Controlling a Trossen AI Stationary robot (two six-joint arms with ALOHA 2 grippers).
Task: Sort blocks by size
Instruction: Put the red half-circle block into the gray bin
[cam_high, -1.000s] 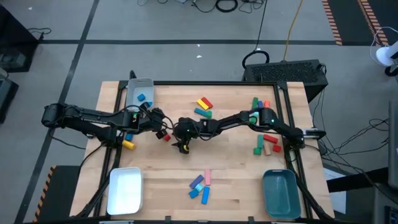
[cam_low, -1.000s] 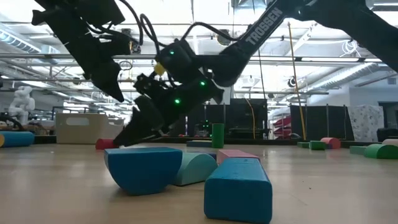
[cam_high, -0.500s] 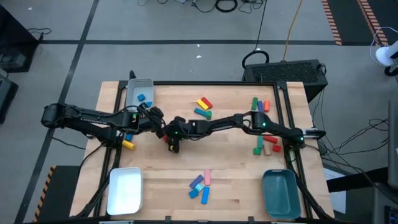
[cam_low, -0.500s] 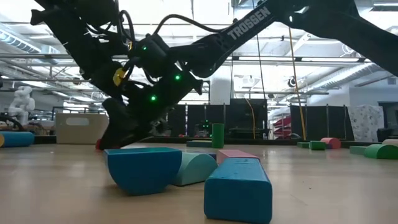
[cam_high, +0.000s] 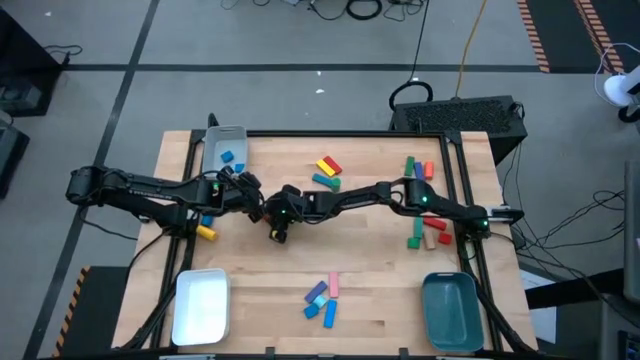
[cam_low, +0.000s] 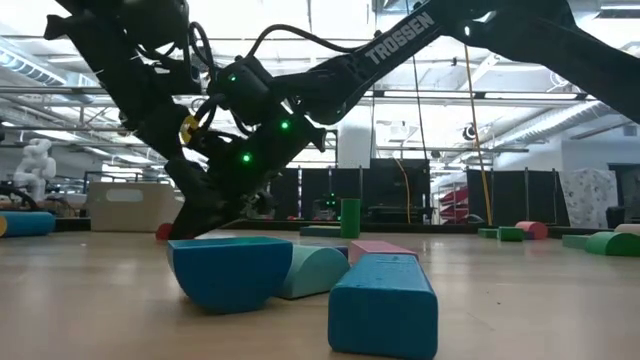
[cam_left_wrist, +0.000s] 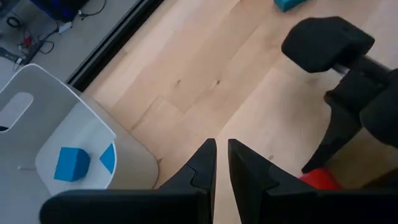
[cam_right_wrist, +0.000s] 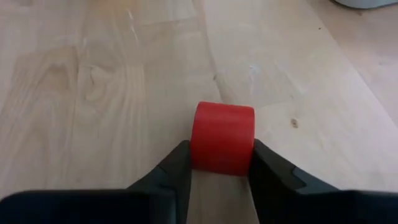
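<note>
Robotics lab: railed workbench, cabled concrete floor

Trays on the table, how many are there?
3. A grey tray at the far left corner, holding blue blocks; a white tray at the near left corner; a teal tray at the near right corner.

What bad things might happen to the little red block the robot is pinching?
1. The right tool pinches the red block only at its near end, so it might slip out when lifted.
2. The left tool hangs shut right beside the right one, so the arms might bump.
3. The grey tray lies past the left arm, so carrying the block there could be awkward.
</note>
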